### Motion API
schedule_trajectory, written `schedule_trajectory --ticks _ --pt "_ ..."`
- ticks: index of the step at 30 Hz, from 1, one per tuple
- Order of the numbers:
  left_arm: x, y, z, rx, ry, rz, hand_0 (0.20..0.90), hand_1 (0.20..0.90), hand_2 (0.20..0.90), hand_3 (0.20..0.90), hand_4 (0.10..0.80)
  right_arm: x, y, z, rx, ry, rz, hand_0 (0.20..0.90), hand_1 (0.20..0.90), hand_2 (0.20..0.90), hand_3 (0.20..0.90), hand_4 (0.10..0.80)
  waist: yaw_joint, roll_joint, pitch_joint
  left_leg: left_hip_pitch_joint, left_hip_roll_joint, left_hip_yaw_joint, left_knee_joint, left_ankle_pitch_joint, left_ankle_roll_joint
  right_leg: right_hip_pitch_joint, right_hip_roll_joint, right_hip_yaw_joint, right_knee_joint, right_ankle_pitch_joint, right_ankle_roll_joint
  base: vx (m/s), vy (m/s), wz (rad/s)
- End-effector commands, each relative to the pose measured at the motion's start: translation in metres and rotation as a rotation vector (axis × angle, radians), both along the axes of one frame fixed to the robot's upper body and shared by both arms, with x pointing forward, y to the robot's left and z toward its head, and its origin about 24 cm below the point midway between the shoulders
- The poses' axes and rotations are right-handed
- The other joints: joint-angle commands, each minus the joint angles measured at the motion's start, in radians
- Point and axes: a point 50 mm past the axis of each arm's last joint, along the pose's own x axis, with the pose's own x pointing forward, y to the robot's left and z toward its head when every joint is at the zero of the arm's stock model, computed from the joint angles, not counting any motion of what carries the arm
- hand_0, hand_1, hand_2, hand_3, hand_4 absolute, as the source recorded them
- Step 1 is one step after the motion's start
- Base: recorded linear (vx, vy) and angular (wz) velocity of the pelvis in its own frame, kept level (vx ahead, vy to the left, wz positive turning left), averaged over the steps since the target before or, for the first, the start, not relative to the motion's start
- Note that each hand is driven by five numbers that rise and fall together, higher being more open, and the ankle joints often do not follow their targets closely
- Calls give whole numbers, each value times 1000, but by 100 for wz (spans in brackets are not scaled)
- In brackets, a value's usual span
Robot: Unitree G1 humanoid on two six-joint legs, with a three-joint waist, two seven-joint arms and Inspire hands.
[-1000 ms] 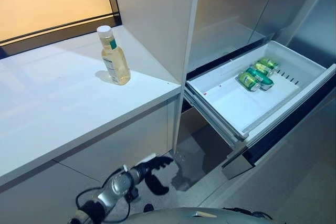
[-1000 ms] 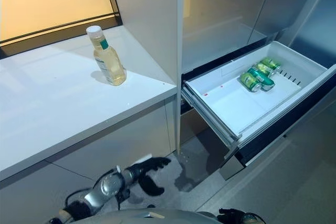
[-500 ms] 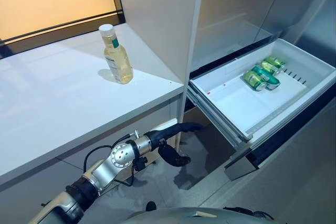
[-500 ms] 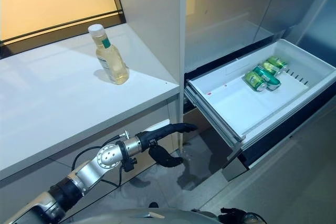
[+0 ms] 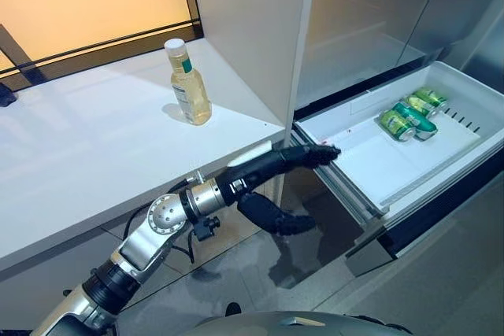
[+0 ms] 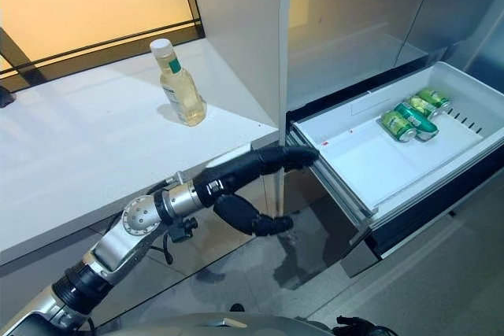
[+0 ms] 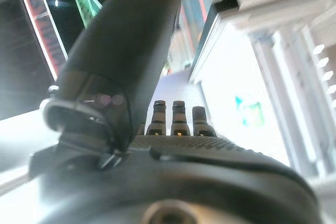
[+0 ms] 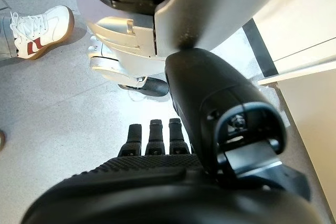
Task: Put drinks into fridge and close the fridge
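A drink bottle (image 5: 189,84) of pale yellow liquid with a white cap stands upright on the white counter (image 5: 87,155). The white fridge drawer (image 5: 370,175) is pulled out, with green cans (image 5: 409,116) lying at its far end. My left hand (image 5: 287,160) is open with straight fingers; its fingertips reach the drawer's near left corner and the thumb hangs below. It also shows in the right eye view (image 6: 264,163) and in the left wrist view (image 7: 178,116), facing the drawer. My right hand (image 8: 152,137) is open and points down at the floor.
A tall white cabinet panel (image 5: 252,29) stands between the counter and the fridge. The fridge's upper doors (image 5: 370,13) are shut above the drawer. A person's white shoe (image 8: 37,24) stands on the grey floor near my right hand.
My left arm has risen from low near the floor and reached right, up to the drawer's near left corner. The camera has shifted a little. The bottle and cans stay put.
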Motion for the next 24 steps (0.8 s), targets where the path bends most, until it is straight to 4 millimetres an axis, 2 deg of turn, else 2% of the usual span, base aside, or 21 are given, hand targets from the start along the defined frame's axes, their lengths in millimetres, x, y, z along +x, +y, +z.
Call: schedule_trajectory --ticks 1,9,14,16,18,24 --pt "-1 1 77 -250 -339 -18 900 900 900 900 800 5 21 -4 77 -27 -5 900 900 900 900 800 27 -13 -1 15 -20 16 5 -110 29 -72 -17 -2 24 43 72 5 -18 4" --pt "0 21 115 -382 -564 152 900 900 900 900 800 4 23 -5 83 -28 -2 900 900 900 900 800 35 -21 -19 19 -23 6 5 -115 29 -65 -15 -1 20 39 67 15 -6 3" --pt "-2 36 133 -458 -707 320 900 900 900 900 800 -1 26 -6 82 -16 -2 900 900 900 900 800 34 -25 -28 24 -24 0 5 -118 27 -60 -12 2 20 33 62 19 -3 2" --pt "-1 42 135 -477 -725 391 900 900 900 900 800 -2 26 -6 83 -14 -1 900 900 900 900 800 34 -26 -30 26 -24 -2 5 -119 27 -58 -12 4 20 32 61 36 -3 0" --pt "4 54 136 -467 -758 548 900 900 900 900 800 -5 26 -7 84 -9 -2 900 900 900 900 800 36 -27 -34 29 -25 -7 5 -120 26 -54 -10 6 19 29 61 20 -2 0" --pt "15 82 126 -427 -743 823 900 900 900 900 800 -7 26 -7 83 -2 -9 900 900 900 900 800 41 -27 -41 29 -26 -11 5 -120 26 -52 -9 5 18 26 58 8 0 0"
